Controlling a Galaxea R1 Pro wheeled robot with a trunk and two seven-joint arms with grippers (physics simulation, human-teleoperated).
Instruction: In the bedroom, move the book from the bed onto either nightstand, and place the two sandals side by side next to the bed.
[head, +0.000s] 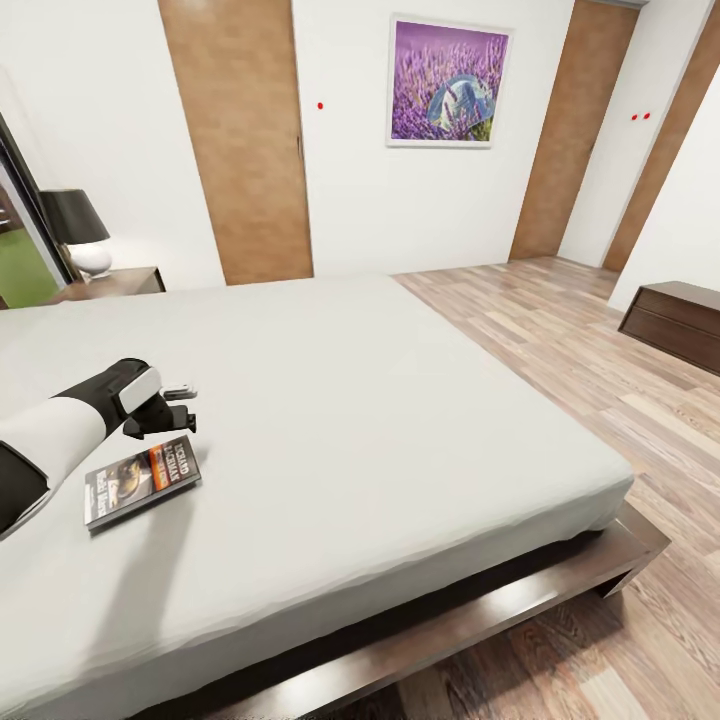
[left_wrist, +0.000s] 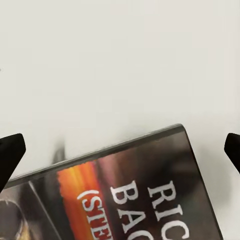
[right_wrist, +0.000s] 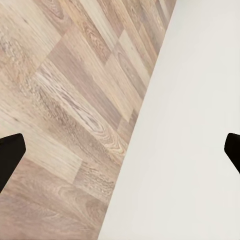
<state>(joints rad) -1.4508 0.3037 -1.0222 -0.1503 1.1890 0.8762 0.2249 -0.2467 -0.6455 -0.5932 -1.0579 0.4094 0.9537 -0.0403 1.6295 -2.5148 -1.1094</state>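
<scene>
Book: thin paperback book with a dark cover, an orange band, white lettering and a dark animal picture lay flat, cover up, on the bed's mattress, close to the bed's near edge at its left part.
Bed: the very large bed had a plain off-white mattress on a low dark wood frame; the book was the one loose thing resting on it.
Left gripper: the black two-fingered left gripper on its white-and-black arm hovered just beyond the book's far edge, over the mattress; its fingers stood wide apart and held nothing.
Left wrist view: the book appeared close up, with the orange band, large white letters and a grey spine edge; both dark fingertips sat at the picture's sides, spread wider than the book's visible corner, with bare mattress around.
Right gripper: in the right wrist view its dark fingertips were wide apart and empty, above the line where the mattress edge met the light wood-plank floor.
Nightstand: the small dark reddish-brown wooden nightstand stood at the bed's far left corner, carrying a lamp with a black shade and white base.
Wall beyond the bed: a framed purple lavender picture hung between two brown wooden panels.
Right of the bed: a low dark brown cabinet stood on the floor, well apart from the bed.
</scene>
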